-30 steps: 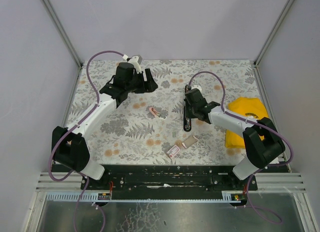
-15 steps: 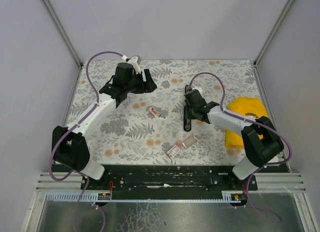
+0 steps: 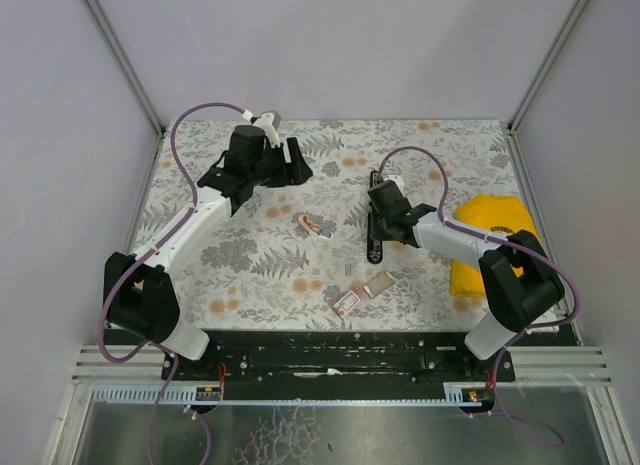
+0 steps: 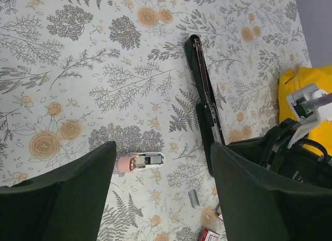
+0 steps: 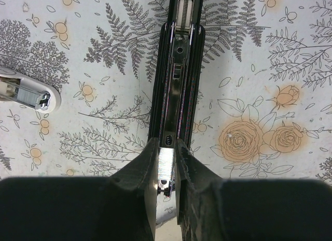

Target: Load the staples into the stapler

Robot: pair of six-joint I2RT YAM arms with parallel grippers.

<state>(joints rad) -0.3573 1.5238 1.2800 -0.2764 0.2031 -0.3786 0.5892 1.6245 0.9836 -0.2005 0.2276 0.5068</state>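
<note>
Two fingertips of the right gripper [image 5: 166,147] pinch a short silvery metal strip [image 5: 166,166] at the near end of the slim black stapler [image 5: 176,80]. The stapler lies opened flat on the flowered table cover [image 5: 259,70], its far end cut off. We cannot tell whether the strip is staples, and its lower end is hidden. The left gripper [image 4: 163,150] hangs spread wide, holding nothing.

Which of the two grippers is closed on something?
The right gripper: it pinches a silvery strip at the end of the open stapler. The left gripper hangs wide open, holding nothing.
</note>
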